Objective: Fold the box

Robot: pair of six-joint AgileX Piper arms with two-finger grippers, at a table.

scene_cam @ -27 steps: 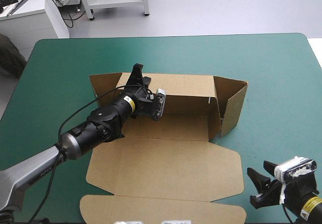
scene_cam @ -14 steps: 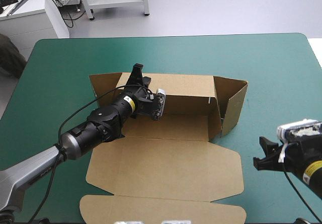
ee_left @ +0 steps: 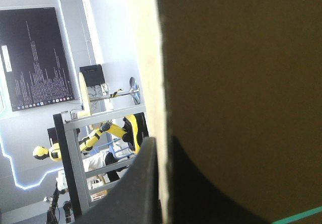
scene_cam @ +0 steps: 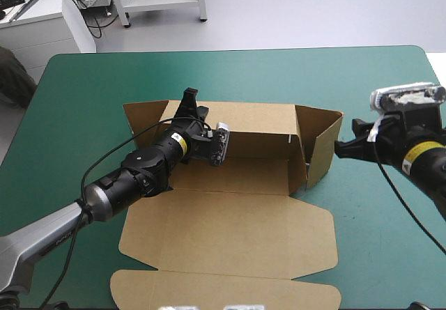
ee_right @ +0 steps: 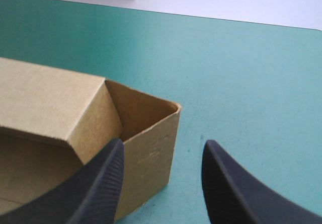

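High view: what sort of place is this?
Likely a robotics lab bench, not a factory line: one table with a teal-green cover, the left gripper shut on the back wall of a half-folded brown box, the right gripper open beside its end wall.

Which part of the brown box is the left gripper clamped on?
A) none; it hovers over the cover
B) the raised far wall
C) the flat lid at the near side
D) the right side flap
B: in the high view the left gripper pinches the top edge of the raised far wall of the box, and its wrist view shows board between its fingers.
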